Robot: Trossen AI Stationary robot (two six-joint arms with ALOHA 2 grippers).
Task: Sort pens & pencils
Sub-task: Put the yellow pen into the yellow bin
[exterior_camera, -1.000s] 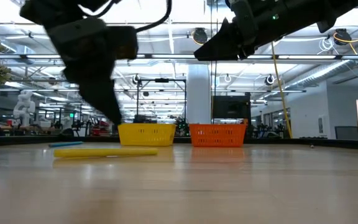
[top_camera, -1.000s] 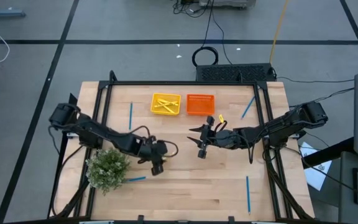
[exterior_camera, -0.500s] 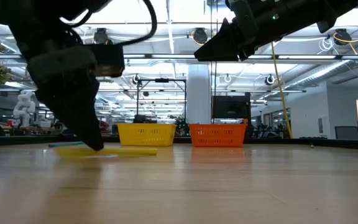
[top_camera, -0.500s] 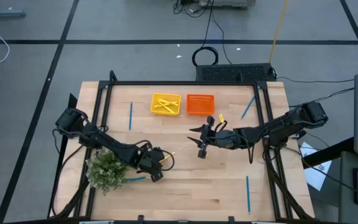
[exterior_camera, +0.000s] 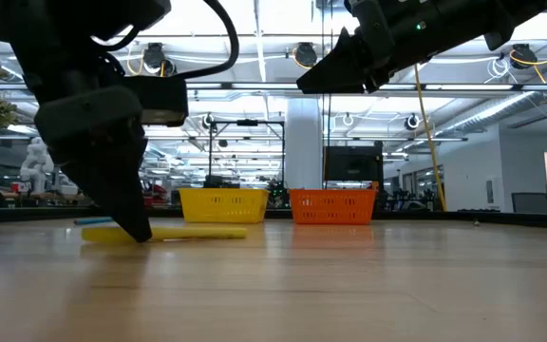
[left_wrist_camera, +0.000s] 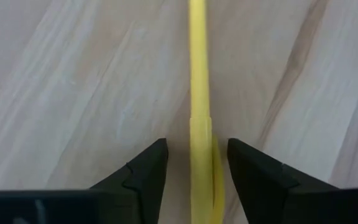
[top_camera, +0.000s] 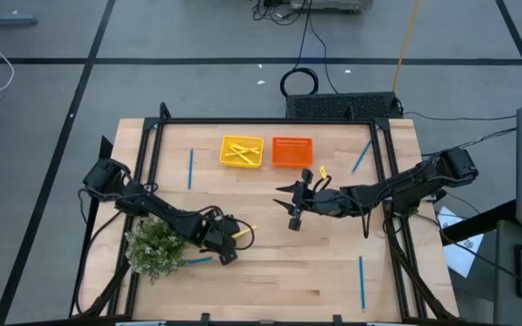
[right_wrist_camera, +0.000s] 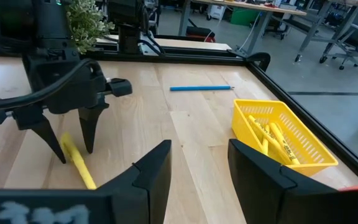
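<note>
A yellow pen (left_wrist_camera: 199, 93) lies flat on the wood, left of the table's middle (top_camera: 244, 232). My left gripper (left_wrist_camera: 197, 180) is down at the table with one open finger on each side of the pen's end, and a gap shows on both sides. From the right wrist view its two fingers (right_wrist_camera: 73, 144) straddle the pen (right_wrist_camera: 81, 165). My right gripper (top_camera: 294, 215) hovers open above the table's middle. Blue pens lie apart on the wood (top_camera: 190, 169), (top_camera: 362, 156), (top_camera: 362, 281).
A yellow tray (top_camera: 242, 151) holding yellow pens and an orange tray (top_camera: 292, 151) stand at the far edge. A bushy green plant (top_camera: 157, 244) sits close beside my left arm, with a blue pen (top_camera: 198, 261) next to it. Black frame rails run along the table's sides.
My left gripper has moved toward the near edge and come down to the table, so its open fingers now stand around the yellow pen's end. The pen has stayed where it lay. My right arm has kept still.
</note>
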